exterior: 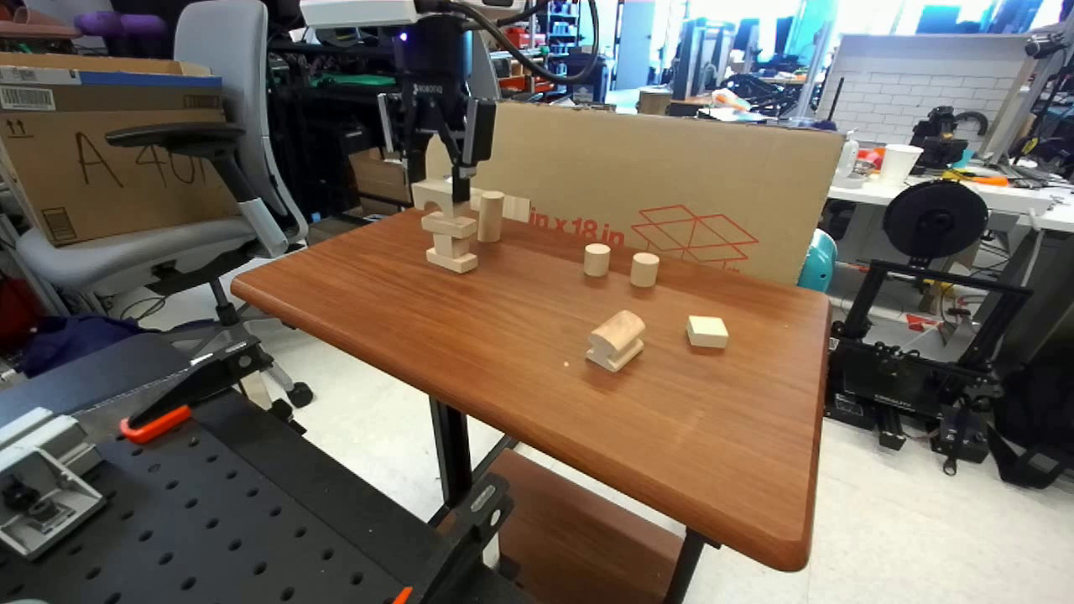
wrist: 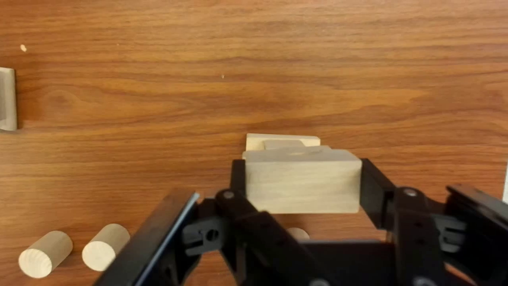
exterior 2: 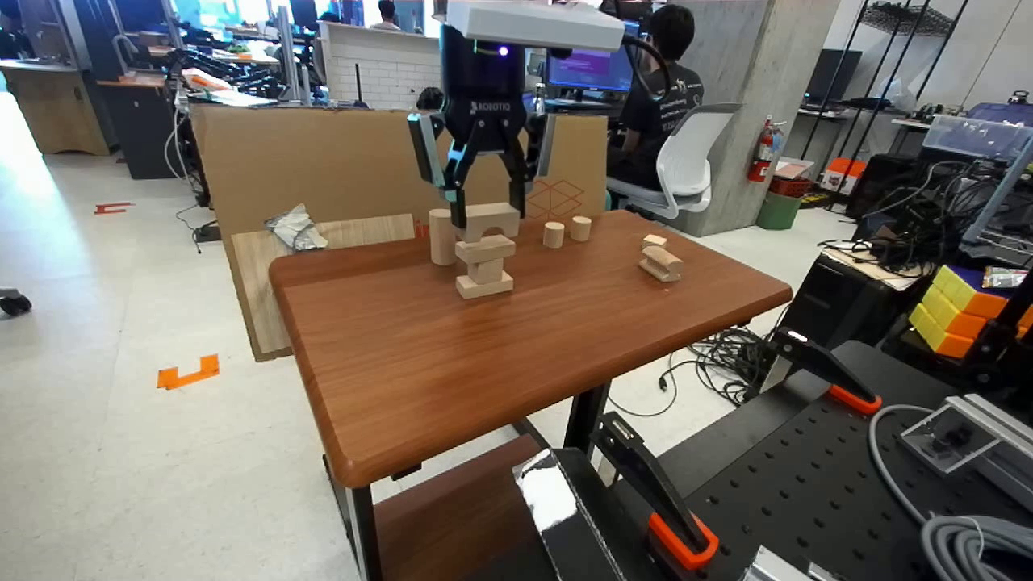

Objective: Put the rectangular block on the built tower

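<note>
End effector (exterior 2: 487, 218) pointing down, fingers (exterior 2: 458, 211) clamped

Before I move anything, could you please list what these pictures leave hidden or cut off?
Wrist view: pale wooden tower, mostly hidden by the pale notched oblong wooden block.
Wrist view: tall pale wooden cylinder, mostly hidden by black finger linkage.
Wrist view: pale grooved wooden block, cut off by left edge.
Both exterior views: one end of the notched block, partly behind black fingers.
</note>
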